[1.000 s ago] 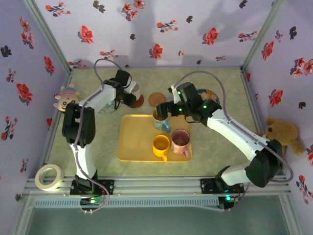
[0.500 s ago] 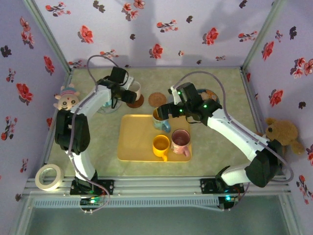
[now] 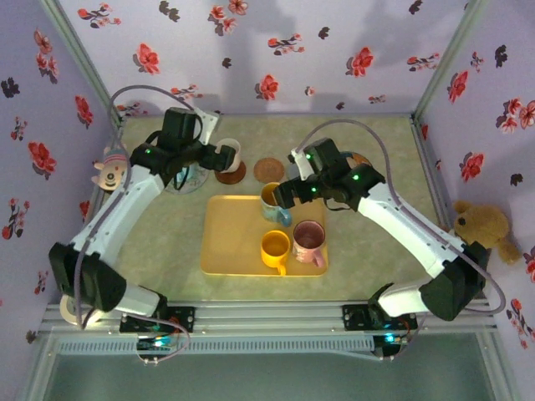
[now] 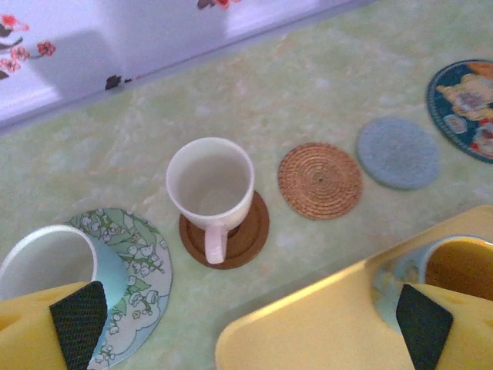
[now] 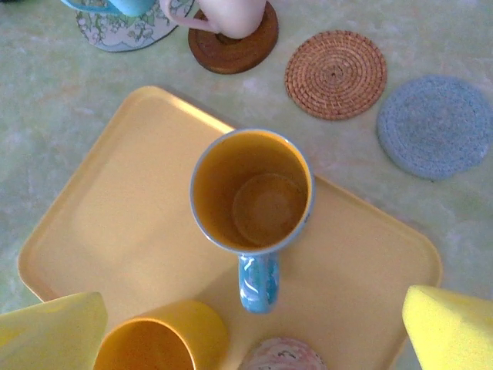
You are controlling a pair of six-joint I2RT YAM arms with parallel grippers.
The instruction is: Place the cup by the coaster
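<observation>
Right tool (image 5: 250,327), fingers spread wide and empty, hangs over the blue mug (image 5: 252,193), which stands upright at frame centre on the yellow tray (image 5: 115,208). The left tool (image 4: 250,324), likewise spread, is clear of the white cup (image 4: 210,181) seated on the brown coaster (image 4: 250,231). Judged step: reaching for the mug, so the next move calls for a descent to close on its wall, then a carry to the bare woven coaster (image 5: 335,74) at upper right.

A: What place was it?
B: A lab test booth dressed like a home — flowered wall panels (image 3: 334,33) on aluminium framing (image 3: 267,322), a teddy bear (image 3: 483,225) at the table's (image 3: 167,251) right edge, robot arms (image 3: 401,221) bolted along its near edge.
</observation>
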